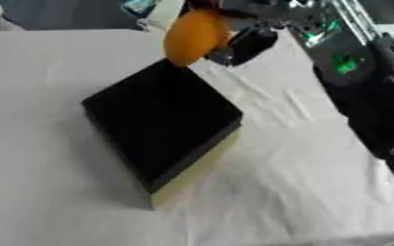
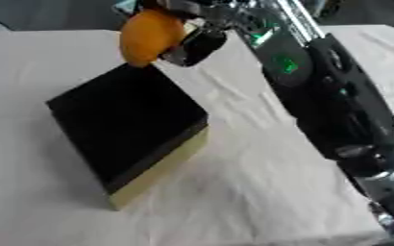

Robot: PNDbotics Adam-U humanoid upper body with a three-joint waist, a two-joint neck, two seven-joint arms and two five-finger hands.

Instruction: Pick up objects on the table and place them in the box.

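Note:
An orange, oval object [image 1: 196, 37] hangs just above the far corner of the box [image 1: 163, 120], held in my right hand [image 1: 247, 42], whose fingers curl round it. The box is black on top and pale yellow below and lies askew in the middle of the white cloth. My right arm [image 2: 326, 91] reaches in from the right edge, black with green lights. My left hand shows in neither view.
A white cloth [image 1: 301, 178] with creases covers the table. Blurred light-coloured things [image 1: 154, 12] lie at the far edge behind the hand. The table's near edge shows at the lower right.

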